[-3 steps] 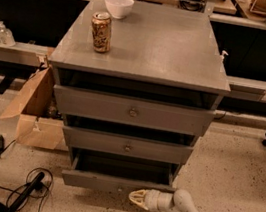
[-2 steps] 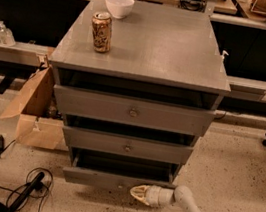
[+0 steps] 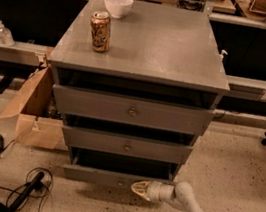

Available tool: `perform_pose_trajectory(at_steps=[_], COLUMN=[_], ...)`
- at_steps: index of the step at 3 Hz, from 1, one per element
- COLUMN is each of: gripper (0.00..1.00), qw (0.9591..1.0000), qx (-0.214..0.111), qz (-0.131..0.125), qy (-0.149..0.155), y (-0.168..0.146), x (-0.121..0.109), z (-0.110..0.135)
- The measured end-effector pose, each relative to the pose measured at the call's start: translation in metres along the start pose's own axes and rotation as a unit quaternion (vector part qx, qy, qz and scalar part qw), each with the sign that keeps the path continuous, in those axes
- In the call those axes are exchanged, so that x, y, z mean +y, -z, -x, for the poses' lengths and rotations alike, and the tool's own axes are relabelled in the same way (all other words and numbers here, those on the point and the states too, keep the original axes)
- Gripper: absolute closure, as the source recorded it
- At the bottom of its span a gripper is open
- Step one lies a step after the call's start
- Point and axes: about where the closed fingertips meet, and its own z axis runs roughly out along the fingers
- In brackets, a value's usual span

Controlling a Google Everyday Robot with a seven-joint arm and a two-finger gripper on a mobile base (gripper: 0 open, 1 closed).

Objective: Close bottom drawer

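Note:
The grey cabinet point(image 3: 141, 54) has three drawer fronts. The bottom drawer point(image 3: 106, 177) is the lowest and narrowest front; it stands slightly pulled out near the floor, with a dark gap above it. Its small knob is just left of my gripper. My gripper point(image 3: 140, 189), a cream-coloured tip on a white arm reaching in from the lower right, is right at the front face of the bottom drawer, right of its centre. It holds nothing that I can see.
The top drawer point(image 3: 132, 111) and middle drawer point(image 3: 126, 145) also stand a little out. A soda can point(image 3: 100, 31) and a white bowl point(image 3: 118, 5) sit on the cabinet top. A cardboard box point(image 3: 35, 112) and cables point(image 3: 23, 188) lie on the floor to the left.
My gripper has shifted slightly toward the cabinet, along with the bottom drawer's front. The drawer front has moved inward, toward closed.

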Motion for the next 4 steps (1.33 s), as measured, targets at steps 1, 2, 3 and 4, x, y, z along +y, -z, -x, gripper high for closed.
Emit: perform_pose_trajectory(at_steps=[1,2,3,4], gripper=[1.0,1.0,1.0,1.0], qw=[1.0,0.9999,0.9999,0.9997], qx=[0.0,0.0,0.0,0.001], qz=[0.0,-0.01,-0.01,-0.021], qy=[0.0,0.004,0.004,0.009], y=[0.001,0.003,0.003,0.005], x=[0.003,-0.02,-0.018,-0.043], z=[0.0,0.003,0.003,0.006])
